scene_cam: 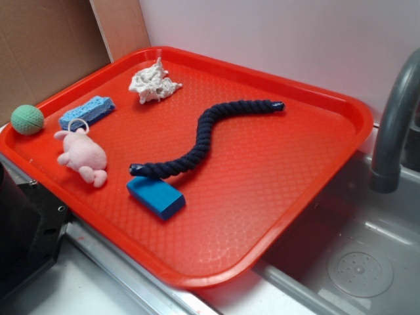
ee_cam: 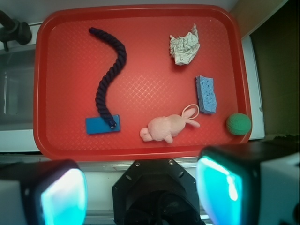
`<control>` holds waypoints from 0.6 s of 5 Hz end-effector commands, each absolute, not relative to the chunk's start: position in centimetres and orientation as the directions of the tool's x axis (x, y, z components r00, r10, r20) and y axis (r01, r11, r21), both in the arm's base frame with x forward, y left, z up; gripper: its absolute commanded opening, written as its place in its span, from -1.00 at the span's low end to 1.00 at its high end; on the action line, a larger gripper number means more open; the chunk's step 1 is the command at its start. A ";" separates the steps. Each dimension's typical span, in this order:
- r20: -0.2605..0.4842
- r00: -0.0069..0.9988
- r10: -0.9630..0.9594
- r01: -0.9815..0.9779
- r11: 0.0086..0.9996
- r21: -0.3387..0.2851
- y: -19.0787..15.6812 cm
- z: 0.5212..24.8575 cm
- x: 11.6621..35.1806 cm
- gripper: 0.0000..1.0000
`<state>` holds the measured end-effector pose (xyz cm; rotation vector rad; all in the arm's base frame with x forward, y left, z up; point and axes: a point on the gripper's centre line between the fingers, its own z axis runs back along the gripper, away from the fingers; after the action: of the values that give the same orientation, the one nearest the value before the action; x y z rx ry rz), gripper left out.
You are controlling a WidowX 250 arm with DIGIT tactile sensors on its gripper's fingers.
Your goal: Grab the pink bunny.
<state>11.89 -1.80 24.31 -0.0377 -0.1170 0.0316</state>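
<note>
Fingers [ee_cam: 145,187] of mine sit spread wide apart at the bottom of the wrist view, the two pads [ee_cam: 63,192] glowing teal on either side of my black mount, with nothing between them. They hang above everything, just outside the long edge of the red tray [ee_cam: 65,56] nearest me.

On that tray the pink bunny [ee_cam: 166,127] lies on its side close to this same near edge, its ears and thin loop pointing toward the green ball [ee_cam: 238,123]. Its feet point the other way, toward the blue block [ee_cam: 102,124], and it touches nothing else.

Beyond the bunny's ears lies the blue sponge [ee_cam: 206,94], apart from it. The green ball rests against the tray's short rim at the corner past the sponge. Farther in, toward the far long edge, lies an off-white crumpled cloth [ee_cam: 184,45].

A dark navy rope [ee_cam: 108,75] snakes from the far side of the tray to the blue block, one end resting on top of it.

In the exterior view a grey faucet [scene_cam: 397,125] curves over a metal sink [scene_cam: 354,256] beside the tray, with a cardboard panel [scene_cam: 46,46] behind the ball's corner
</note>
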 end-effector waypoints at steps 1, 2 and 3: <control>0.116 0.993 0.034 -0.029 0.999 -0.039 -1.8 24.3 11.9 1.00; 0.177 0.945 0.274 -0.274 0.961 -0.024 2.5 20.4 13.2 1.00; 0.217 0.833 0.508 -0.496 0.861 -0.113 4.4 17.5 13.4 1.00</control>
<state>13.20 4.18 16.80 -0.0500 -0.2192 0.5358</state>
